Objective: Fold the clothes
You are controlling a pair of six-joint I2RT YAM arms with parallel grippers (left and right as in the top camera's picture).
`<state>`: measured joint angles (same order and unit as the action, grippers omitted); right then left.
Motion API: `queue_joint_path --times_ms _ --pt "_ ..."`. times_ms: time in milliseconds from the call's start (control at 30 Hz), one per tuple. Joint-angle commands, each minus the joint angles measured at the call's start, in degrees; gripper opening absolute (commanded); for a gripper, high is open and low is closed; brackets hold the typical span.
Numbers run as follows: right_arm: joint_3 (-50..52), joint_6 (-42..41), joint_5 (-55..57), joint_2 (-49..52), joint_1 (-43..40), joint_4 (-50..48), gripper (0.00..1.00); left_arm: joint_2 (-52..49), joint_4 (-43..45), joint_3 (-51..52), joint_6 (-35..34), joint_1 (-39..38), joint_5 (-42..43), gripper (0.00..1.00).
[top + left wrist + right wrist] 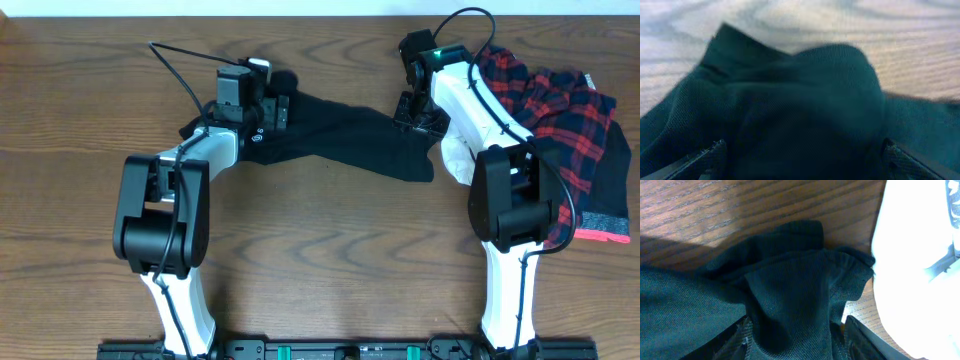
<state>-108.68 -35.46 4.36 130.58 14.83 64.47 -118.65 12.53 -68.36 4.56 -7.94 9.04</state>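
A black shirt (340, 140) lay stretched across the far middle of the wooden table (330, 260), running from the end of the left arm (165, 210) to the end of the right arm (510, 200). It was rumpled, wide at its left end and narrower toward the right, where its lower edge sagged toward the near side. A small white mark (258, 140) showed on the cloth just beside the left arm's wrist.

The left jaws sat over the shirt's left end. In the left wrist view they stood wide, one finger (710, 155) at the bottom left and the other at the bottom right, with a rounded hump of dark cloth rising between them. That view was blurred, so I could not tell whether the fingers touched the cloth.

The right jaws sat over the shirt's right end. In the right wrist view they were partly apart, and a bunched fold of the shirt filled the gap between the two fingers (742, 340). I could not tell whether they pinched the fold or only stood around it.

A white piece (458, 160) lay just right of the shirt's right end, partly under the right arm. Beyond it, at the table's far right, a red-and-navy plaid piece (560, 110) was heaped over a dark piece with a pink edge (605, 235).
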Motion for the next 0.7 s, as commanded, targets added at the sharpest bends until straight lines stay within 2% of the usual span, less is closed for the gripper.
queue_joint_path --times_ms 0,300,500,667 --pt "-0.7 -0.31 -0.07 -1.68 1.53 -0.02 0.57 -1.05 -1.31 -0.98 0.37 -0.07 0.31 0.98" --pt "-0.7 -0.28 0.13 -1.68 1.51 -0.42 0.51 -1.16 -0.66 -0.98 -2.27 0.04 0.37 1.0" --pt "-0.68 -0.28 0.13 -1.53 1.31 -0.39 0.51 -1.16 -0.46 -0.98 -2.25 0.04 0.35 0.98" --pt "0.48 -0.31 0.11 -0.9 1.31 -0.61 0.46 -1.16 1.29 -1.01 -2.25 0.04 0.35 0.82"
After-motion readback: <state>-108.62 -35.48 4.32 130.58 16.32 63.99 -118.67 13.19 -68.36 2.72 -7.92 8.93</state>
